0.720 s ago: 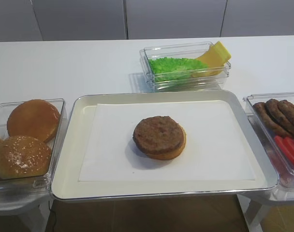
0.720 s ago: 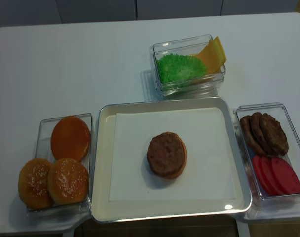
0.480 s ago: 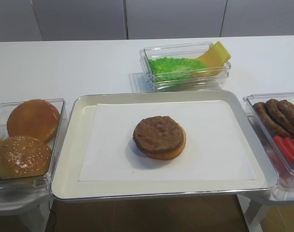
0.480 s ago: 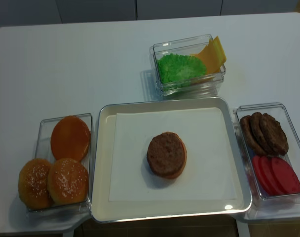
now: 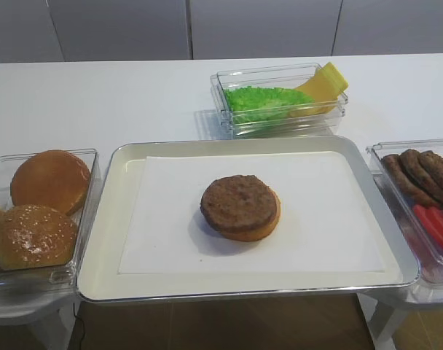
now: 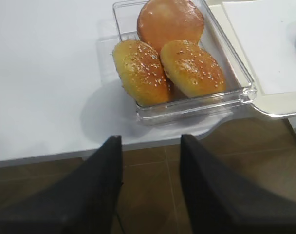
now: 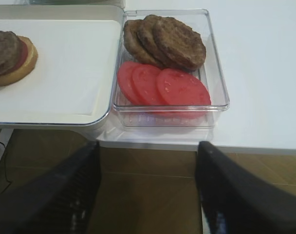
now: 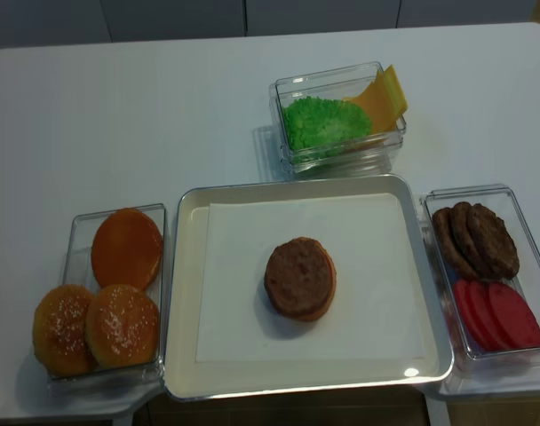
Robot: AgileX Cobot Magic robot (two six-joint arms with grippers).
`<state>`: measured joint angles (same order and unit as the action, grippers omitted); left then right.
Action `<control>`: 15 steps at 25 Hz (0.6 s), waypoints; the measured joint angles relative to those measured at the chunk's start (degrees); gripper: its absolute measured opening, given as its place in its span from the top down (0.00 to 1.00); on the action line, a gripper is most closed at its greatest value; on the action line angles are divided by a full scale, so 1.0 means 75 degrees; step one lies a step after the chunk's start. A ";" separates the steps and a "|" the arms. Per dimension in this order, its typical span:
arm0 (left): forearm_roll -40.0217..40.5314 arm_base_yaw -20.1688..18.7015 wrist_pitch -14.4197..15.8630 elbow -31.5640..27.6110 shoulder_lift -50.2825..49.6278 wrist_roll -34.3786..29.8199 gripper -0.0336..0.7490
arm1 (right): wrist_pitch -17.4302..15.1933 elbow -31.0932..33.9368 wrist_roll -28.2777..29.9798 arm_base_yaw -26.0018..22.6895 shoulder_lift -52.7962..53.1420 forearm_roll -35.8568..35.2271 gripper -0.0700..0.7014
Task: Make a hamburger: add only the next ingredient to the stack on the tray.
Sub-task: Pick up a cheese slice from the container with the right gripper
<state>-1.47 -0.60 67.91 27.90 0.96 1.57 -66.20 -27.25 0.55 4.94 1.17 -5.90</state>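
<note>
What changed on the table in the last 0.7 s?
Nothing visibly changed. The stack sits mid-tray, the cheese leans in the far container beside the lettuce, and buns, patties and tomato lie in the side containers. No arm appears in either high view; nothing was taken hold of or let go.

Patty-topped stack (image 8: 300, 278) mid-tray (image 8: 183, 293), cheese (image 8: 382, 99) beyond.
</note>
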 joint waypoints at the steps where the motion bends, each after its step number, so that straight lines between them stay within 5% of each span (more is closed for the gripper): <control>1: 0.0000 0.0000 0.0000 0.0000 0.0000 0.0000 0.58 | 0.0000 0.0000 -0.0002 0.0000 0.0000 0.0000 0.31; 15: 0.0000 0.0000 0.0000 0.0000 0.0000 0.0000 0.58 | 0.0000 0.0000 -0.0002 0.0000 0.0000 0.0065 0.32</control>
<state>-1.47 -0.60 67.91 27.90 0.96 1.57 -66.20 -27.25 0.53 4.94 1.17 -5.41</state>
